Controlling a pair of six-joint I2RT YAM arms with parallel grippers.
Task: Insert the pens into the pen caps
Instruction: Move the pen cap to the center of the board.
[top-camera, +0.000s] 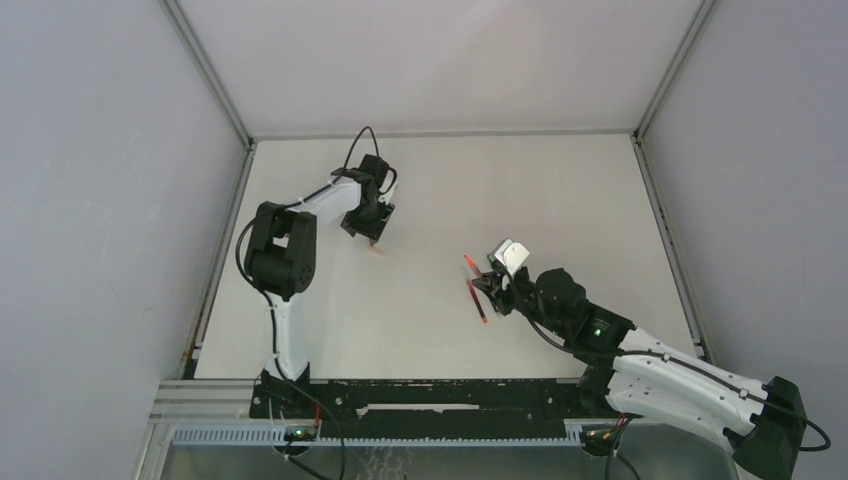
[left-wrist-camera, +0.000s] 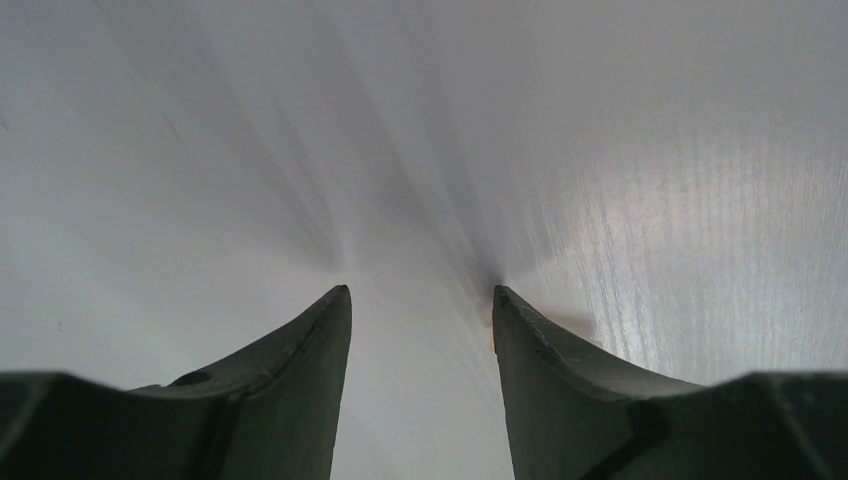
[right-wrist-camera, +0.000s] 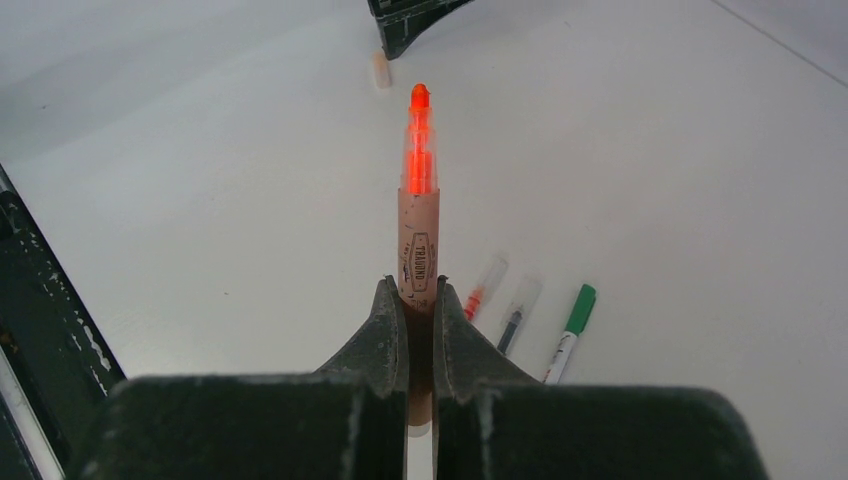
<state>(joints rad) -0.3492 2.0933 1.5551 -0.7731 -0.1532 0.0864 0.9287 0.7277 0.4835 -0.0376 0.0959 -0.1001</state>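
Pen, red, gripped tight in my right jaws, tip aimed far-left | my left jaws parted, empty, over far-left tabletop, cap just beside | three more pens under right jaws

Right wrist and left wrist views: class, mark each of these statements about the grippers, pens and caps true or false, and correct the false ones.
1. The right gripper is shut on a tan-barrelled pen with an orange-red tip. True.
2. The left gripper is closed around a cap. False: its fingers stand apart with nothing between them.
3. The green-and-white pen is held in a gripper. False: it lies on the white table, beside two other pens.
4. A small pale cap lies on the table close to the left gripper. True.
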